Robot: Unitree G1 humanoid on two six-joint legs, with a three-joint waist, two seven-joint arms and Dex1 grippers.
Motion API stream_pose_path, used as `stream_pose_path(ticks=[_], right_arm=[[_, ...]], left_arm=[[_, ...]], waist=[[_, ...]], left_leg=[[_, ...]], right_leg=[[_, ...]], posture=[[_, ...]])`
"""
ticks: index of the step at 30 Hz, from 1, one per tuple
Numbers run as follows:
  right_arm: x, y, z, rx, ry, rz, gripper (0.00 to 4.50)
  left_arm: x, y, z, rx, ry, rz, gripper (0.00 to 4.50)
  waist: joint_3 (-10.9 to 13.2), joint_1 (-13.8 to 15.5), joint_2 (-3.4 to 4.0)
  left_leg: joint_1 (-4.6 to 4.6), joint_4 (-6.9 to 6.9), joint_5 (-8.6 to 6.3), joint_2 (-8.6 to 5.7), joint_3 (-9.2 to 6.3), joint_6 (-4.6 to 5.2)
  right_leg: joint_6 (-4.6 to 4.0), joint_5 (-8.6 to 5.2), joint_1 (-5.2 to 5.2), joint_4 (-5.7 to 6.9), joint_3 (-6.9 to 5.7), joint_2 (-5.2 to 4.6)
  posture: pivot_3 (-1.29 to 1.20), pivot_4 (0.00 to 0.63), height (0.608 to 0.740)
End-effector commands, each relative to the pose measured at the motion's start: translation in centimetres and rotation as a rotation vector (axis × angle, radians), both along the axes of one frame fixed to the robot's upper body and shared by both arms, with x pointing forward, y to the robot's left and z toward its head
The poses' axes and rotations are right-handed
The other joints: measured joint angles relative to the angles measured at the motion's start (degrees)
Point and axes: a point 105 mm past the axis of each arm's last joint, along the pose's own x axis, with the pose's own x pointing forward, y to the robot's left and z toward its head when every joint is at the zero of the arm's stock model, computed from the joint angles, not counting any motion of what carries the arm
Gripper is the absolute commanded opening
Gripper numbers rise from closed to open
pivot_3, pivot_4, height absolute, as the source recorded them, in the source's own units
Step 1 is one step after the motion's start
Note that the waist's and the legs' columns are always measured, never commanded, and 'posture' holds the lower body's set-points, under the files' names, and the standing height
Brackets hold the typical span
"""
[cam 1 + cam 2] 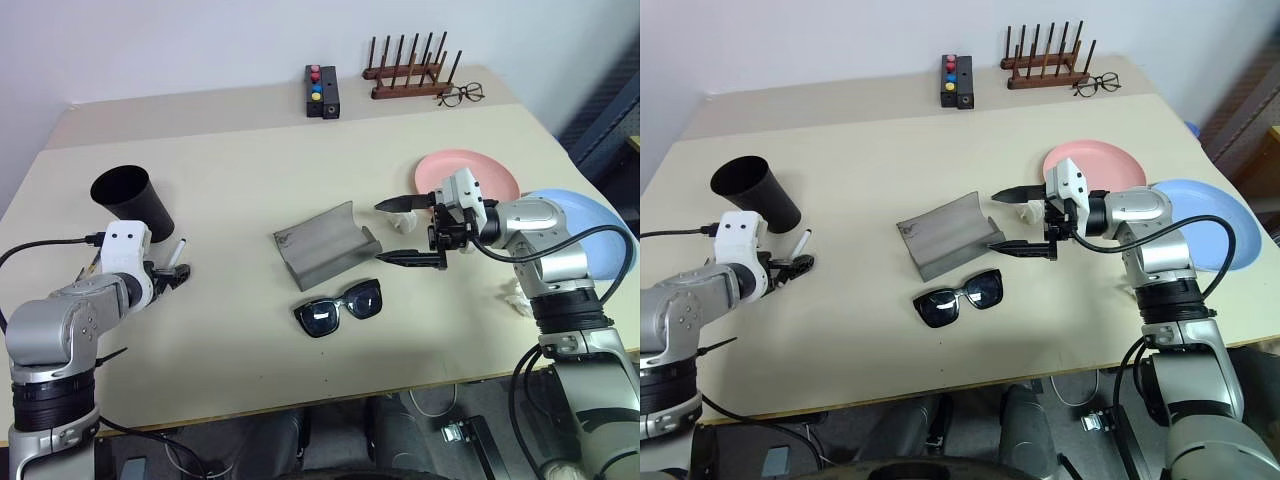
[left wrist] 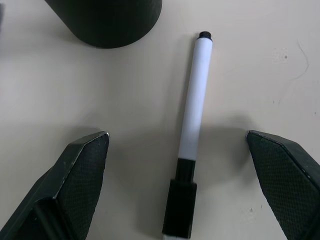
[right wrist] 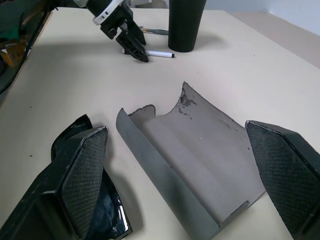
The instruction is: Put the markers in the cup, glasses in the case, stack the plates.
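Observation:
A white marker (image 2: 191,125) with a black cap lies on the table beside the black cup (image 1: 132,203). My left gripper (image 2: 176,135) is open and low over it, one finger on each side of the cap end and neither touching. A second slim marker (image 3: 152,31) lies next to the cup (image 3: 186,25). The grey case (image 1: 325,245) lies open at mid-table, with the black sunglasses (image 1: 340,307) just in front of it. My right gripper (image 1: 380,232) is open, pointing sideways at the case's right end. The pink plate (image 1: 480,170) and blue plate (image 1: 590,230) sit side by side at the right.
A wooden rack (image 1: 410,70), wire-rimmed spectacles (image 1: 460,95) and a black box with coloured buttons (image 1: 322,92) stand along the far edge. Small white crumpled bits lie by my right gripper (image 1: 403,222) and near the blue plate (image 1: 515,295).

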Motion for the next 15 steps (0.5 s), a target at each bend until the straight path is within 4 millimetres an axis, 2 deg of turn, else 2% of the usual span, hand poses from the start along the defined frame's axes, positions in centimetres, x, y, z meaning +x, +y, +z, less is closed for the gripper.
stream_pose_path(ticks=[1,7,8,15], right_arm=[[-0.3,-0.4,1.4,0.007,-0.065,-0.005,4.5],[-0.3,-0.5,1.4,0.009,-0.059,-0.015,4.5],[-0.3,-0.5,1.4,0.01,-0.058,-0.016,4.5],[0.0,-0.1,1.3,0.023,-0.053,-0.018,4.5]], left_arm=[[-0.6,0.4,-1.1,0.007,0.082,0.001,3.17],[-1.0,-0.1,-0.9,-0.025,0.093,-0.024,0.19],[-1.0,-0.1,-0.9,-0.025,0.094,-0.026,0.04],[-1.2,-1.4,1.0,-0.1,-0.03,-0.056,0.04]], waist=[[0.0,-0.1,0.0],[0.0,-0.4,0.04],[0.0,-0.4,0.04],[0.0,-0.3,0.03]], left_leg=[[0.02,0.0,0.0,0.0,0.0,0.0],[0.04,-0.05,0.01,0.01,0.01,-0.02],[0.04,-0.05,0.01,0.01,0.01,-0.02],[0.02,-0.05,0.01,0.01,0.01,-0.02]], right_leg=[[0.0,0.0,0.0,0.02,0.0,0.0],[0.0,0.0,-0.03,0.03,0.01,0.01],[0.0,0.0,-0.03,0.03,0.02,0.01],[0.0,0.0,-0.03,0.01,0.02,0.01]], posture=[[0.0,0.15,0.74],[0.0,0.15,0.74],[0.0,0.15,0.74],[0.0,0.15,0.74]])
